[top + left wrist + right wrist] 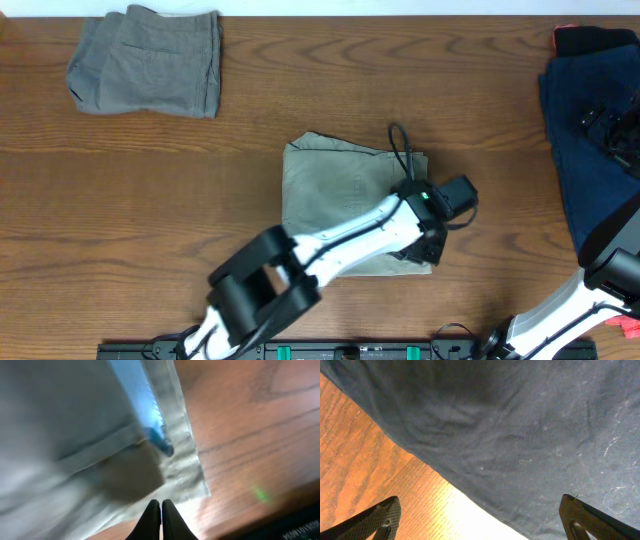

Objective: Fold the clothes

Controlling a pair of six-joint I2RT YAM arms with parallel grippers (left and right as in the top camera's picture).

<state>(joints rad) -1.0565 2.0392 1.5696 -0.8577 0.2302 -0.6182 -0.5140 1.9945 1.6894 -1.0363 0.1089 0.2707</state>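
- From overhead, shows the folded light khaki-beige cotton twill shorts [325, 190] lying flat at the middle of the brown wooden table [150, 200], with the left fingers [424, 250] down at the near right corner of the fold.
- From the left wrist, shows the left fingers [161, 512] pressed tight together, tip against tip. Puts them just off the hemmed corner of the khaki cloth [75, 435], with bare table [260, 435] to one side. Shows no cloth pinched between the tips.
- Picks out, in that close view only, a bright blue strip [152, 425] along a fold of the khaki fabric.
- From overhead, places the rumpled dark navy cotton garment [580, 170] at the right edge of the table, with the right fingers [607, 125] above it.
- From the right wrist, shows the right fingers [377, 520] spread wide apart and holding nothing. Shows navy cloth [520, 435] filling the view beyond the tips, its edge crossing the table [355, 460] on a slant. Cannot tell whether the tips touch the cloth.
- Shows only from overhead the folded grey-brown cotton shorts [150, 62] at the far left corner, well apart from both arms.
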